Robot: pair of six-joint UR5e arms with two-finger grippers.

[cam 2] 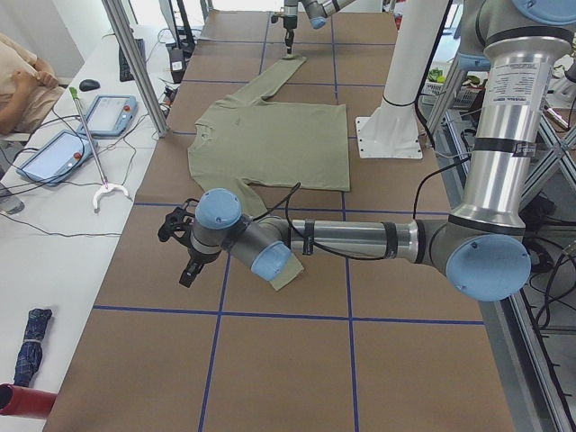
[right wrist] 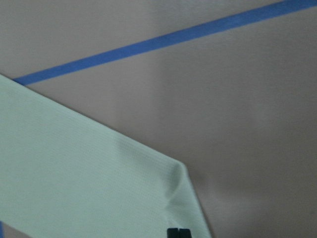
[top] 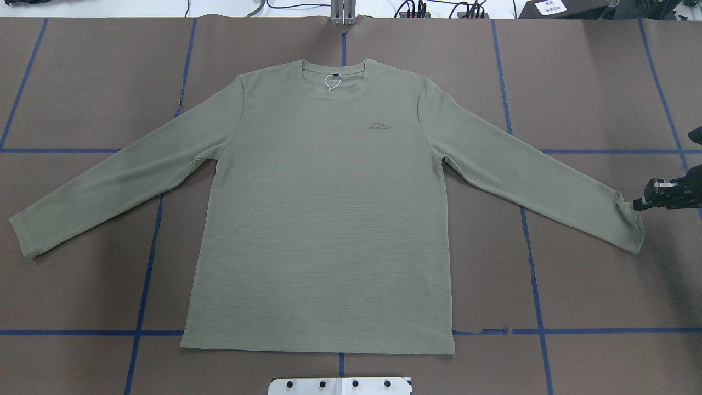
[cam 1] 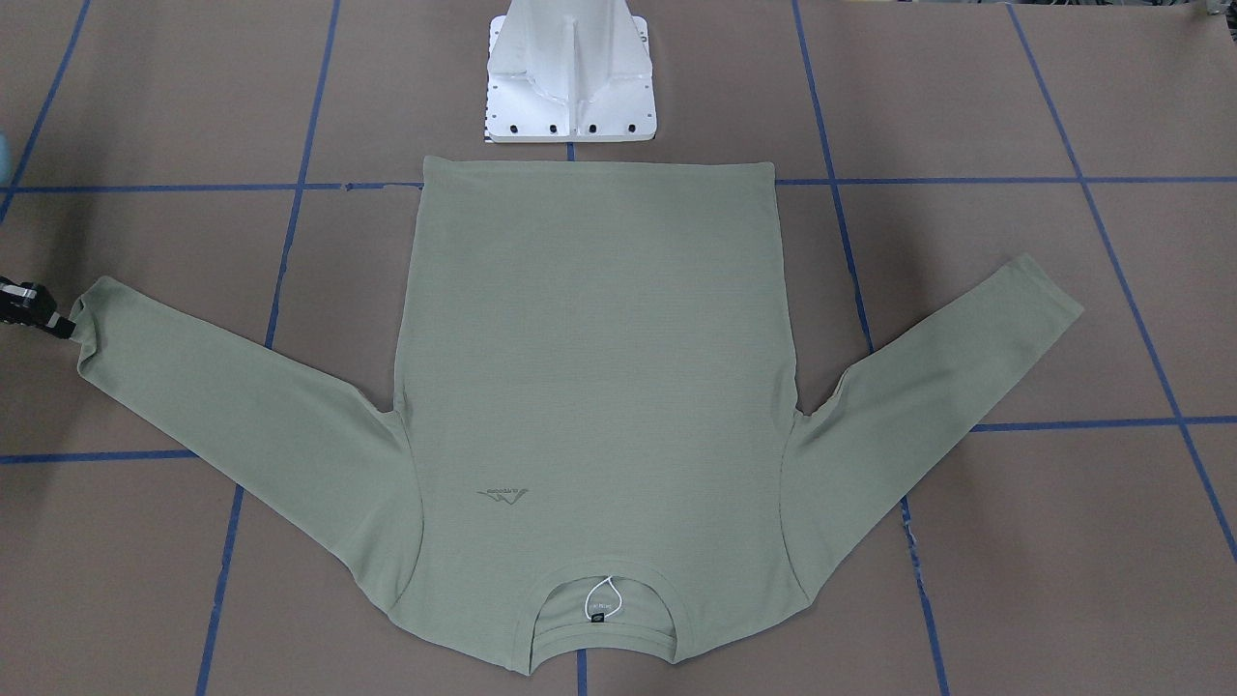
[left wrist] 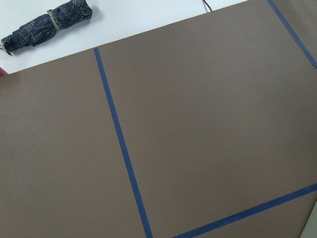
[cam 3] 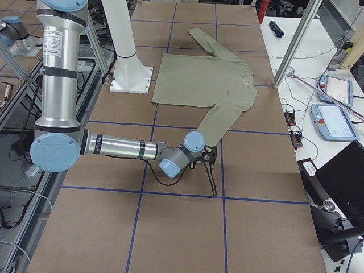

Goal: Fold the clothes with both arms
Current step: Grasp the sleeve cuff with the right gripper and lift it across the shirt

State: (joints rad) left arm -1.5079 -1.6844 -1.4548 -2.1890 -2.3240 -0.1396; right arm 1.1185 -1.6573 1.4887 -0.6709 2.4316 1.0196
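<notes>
The sage-green shirt (top: 323, 219) lies flat and face up on the brown table, both sleeves spread out, with the neck label (cam 1: 599, 609) on the far side from the robot's base. My right gripper (top: 637, 205) sits at the right sleeve's cuff (top: 628, 219), which is puckered where the fingers pinch it. The right wrist view shows that bunched cuff corner (right wrist: 178, 183) just above a black fingertip (right wrist: 177, 232). My left gripper (cam 2: 186, 268) hangs over bare table beyond the left cuff (top: 22, 238); it shows only in the exterior left view, and it is open.
The white pedestal base (cam 1: 572, 77) stands just behind the shirt's hem. Blue tape lines (top: 148, 263) grid the table. A folded umbrella (left wrist: 47, 25) lies on the white side table, where control tablets (cam 2: 108, 112) rest and a person (cam 2: 22, 76) sits.
</notes>
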